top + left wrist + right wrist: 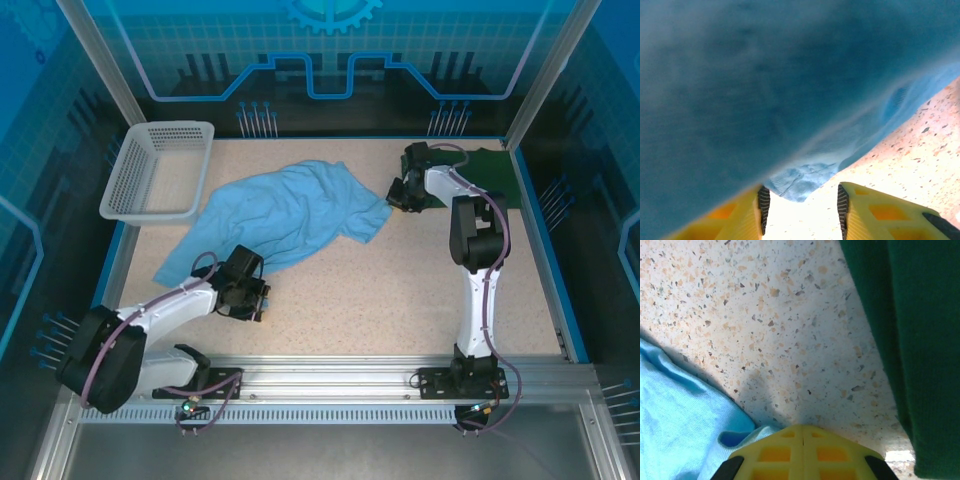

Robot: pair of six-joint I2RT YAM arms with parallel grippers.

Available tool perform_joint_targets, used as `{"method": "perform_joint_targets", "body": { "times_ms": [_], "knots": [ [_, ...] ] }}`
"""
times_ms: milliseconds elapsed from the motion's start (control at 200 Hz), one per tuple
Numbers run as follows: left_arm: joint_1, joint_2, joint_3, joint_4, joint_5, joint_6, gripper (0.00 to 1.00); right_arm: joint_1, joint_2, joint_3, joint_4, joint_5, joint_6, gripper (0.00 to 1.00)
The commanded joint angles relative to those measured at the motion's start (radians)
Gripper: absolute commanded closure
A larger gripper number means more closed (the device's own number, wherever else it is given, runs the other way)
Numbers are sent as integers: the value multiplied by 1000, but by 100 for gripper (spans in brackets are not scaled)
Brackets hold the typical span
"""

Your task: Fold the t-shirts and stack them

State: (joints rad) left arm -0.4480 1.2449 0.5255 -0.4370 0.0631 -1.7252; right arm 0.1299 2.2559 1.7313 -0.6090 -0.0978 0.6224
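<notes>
- The light-blue t-shirt (pixel 290 215) lay rumpled and unfolded across the left-centre of the speckled table (pixel 400 300), just right of the white mesh basket (pixel 172 126).
- The dark green t-shirt (pixel 495 172) lay flat at the far right, with bare table between the two shirts.
- Step in hand, as I judged it: spreading the blue shirt flat before its first fold. Nothing was stacked.
- The left gripper (pixel 802 200) sat at the shirt's near hem with its jaws parted. Bare table showed between them and cloth draped above, so it clasped nothing.
- The right gripper (pixel 804 432) was clenched at the shirt's right sleeve, with a curl of hem against it. Whether any cloth was pinched I could not tell.
- The next move probably called for the left jaws to close on the hem, then for both arms to draw the cloth taut.
- No print, brand or label could be read.
</notes>
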Motion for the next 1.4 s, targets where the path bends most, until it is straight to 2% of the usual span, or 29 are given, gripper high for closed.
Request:
{"method": "perform_joint_targets", "body": {
  "times_ms": [0, 225, 385, 495, 630, 835, 1050, 1296, 1396],
  "knots": [
    [-5, 42, 19, -9, -22, 7, 61, 1, -10, -30, -44, -17, -12, 100],
    [-5, 104, 37, -9, -17, 33, 71, -1, -15, -31, -49, -17, -13, 100],
    [5, 108, 32, -28, -43, 52, 86, -5, -19, -35, -54, -16, -15, 100],
    [29, 113, 34, -38, -37, 94, 100, -9, -24, -37, -55, -18, -18, 100],
    [47, 95, 79, -88, -48, 193, 100, -16, -49, -47, -56, -33, -17, 100],
    [47, -2, 232, -294, -139, 431, 100, -37, -171, -110, -25, -83, -5, 100],
    [56, -161, 326, -388, -163, 599, 100, -83, -340, -202, -9, -130, 11, 100],
    [73, -225, 545, -468, -185, 783, 100, -131, -552, -242, -28, -160, 44, 100],
    [75, -249, 607, -531, -221, 803, 100, -143, -669, -264, -30, -145, 54, 100]
  ]
}}
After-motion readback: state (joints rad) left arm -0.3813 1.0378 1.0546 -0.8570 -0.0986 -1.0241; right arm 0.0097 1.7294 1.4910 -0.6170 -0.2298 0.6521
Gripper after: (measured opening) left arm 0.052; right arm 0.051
